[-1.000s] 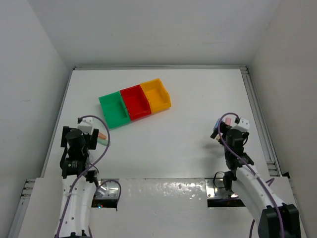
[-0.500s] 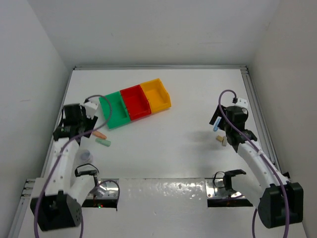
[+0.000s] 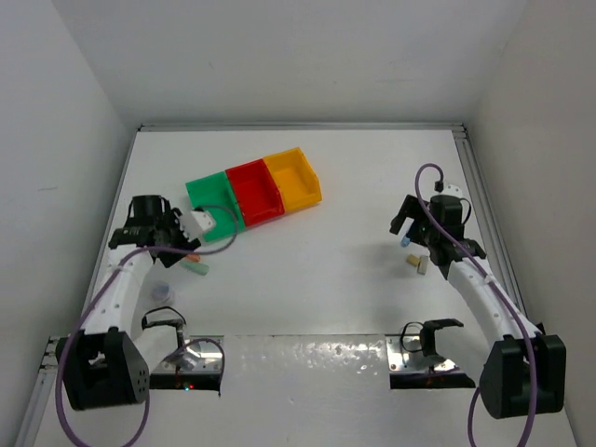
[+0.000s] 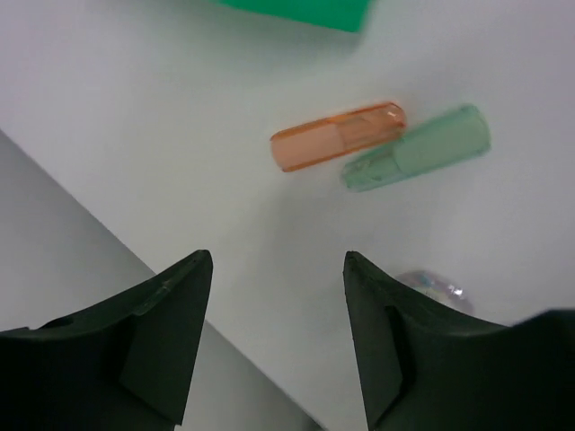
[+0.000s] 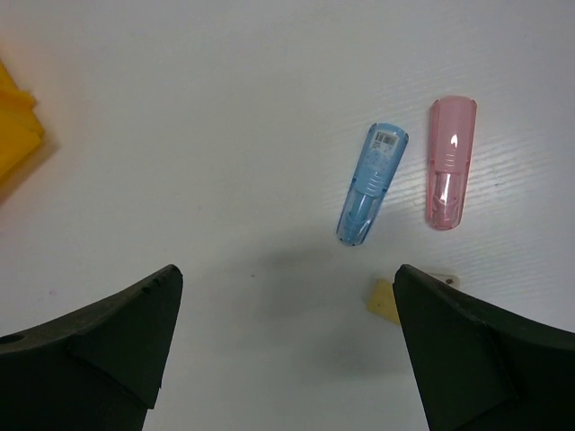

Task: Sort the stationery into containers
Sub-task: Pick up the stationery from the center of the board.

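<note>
Orange stick (image 4: 337, 136) lies ahead of the left gripper (image 4: 276, 269), untouched.

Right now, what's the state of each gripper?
Left gripper: jaws open, holding nothing.
Right gripper: jaws wide open, holding nothing.

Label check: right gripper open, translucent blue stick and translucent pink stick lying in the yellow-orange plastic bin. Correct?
No. Right wrist view: translucent blue stick and translucent pink stick lie on the white table, outside the yellow-orange bin. Right gripper is open.
</note>
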`<state>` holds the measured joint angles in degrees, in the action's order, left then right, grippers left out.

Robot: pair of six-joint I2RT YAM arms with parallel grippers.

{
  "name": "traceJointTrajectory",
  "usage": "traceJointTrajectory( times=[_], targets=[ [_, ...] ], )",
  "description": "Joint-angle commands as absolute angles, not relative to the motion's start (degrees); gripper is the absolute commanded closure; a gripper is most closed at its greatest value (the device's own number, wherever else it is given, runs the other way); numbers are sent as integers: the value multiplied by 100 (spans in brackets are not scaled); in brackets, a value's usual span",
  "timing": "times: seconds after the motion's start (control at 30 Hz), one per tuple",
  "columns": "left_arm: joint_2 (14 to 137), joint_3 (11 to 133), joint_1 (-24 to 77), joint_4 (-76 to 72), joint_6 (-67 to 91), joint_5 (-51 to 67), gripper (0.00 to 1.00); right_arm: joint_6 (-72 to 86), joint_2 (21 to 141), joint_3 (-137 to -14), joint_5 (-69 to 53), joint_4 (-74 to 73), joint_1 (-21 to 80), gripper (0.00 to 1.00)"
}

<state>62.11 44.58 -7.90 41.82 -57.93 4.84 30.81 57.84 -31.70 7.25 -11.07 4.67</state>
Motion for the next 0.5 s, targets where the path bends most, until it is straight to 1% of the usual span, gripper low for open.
traceJointTrajectory(
  times=[0.0, 0.03, 0.07, 0.1, 0.13, 0.2, 0.23, 0.37, 0.47],
  targets=[
    [5687, 4079, -633, 4665, -8995, 1466, 43, 3015, 5862, -3472, 185, -1239, 308, 2],
    [5591, 3948, -607, 5006, -9809, 1685, 43, 3006, 5897, -3480, 167, -1231, 308, 2],
    [5555, 3859, -572, 5036, -10009, 1801, 42, 2997, 5906, -3454, 132, -1222, 299, 2],
    [5555, 3797, -493, 5001, -10124, 1880, 38, 3014, 5924, -3437, 132, -1169, 299, 2],
    [5650, 3710, -440, 4905, -10256, 2029, 36, 3023, 5941, -3419, 114, -1143, 290, 2],
    [5879, 3735, -282, 4922, -10397, 2092, 35, 3111, 5950, -3366, 36, -1047, 290, 3],
    [6202, 3840, -238, 5044, -10580, 2135, 34, 3164, 5950, -3323, 35, -1011, 290, 3],
    [6951, 4113, -106, 5194, -10811, 2224, 37, 3226, 5933, -3217, -149, -888, 308, 4],
    [7303, 4157, -62, 5098, -10994, 2101, 43, 3252, 5897, -3173, -106, -914, 299, 4]
  ],
)
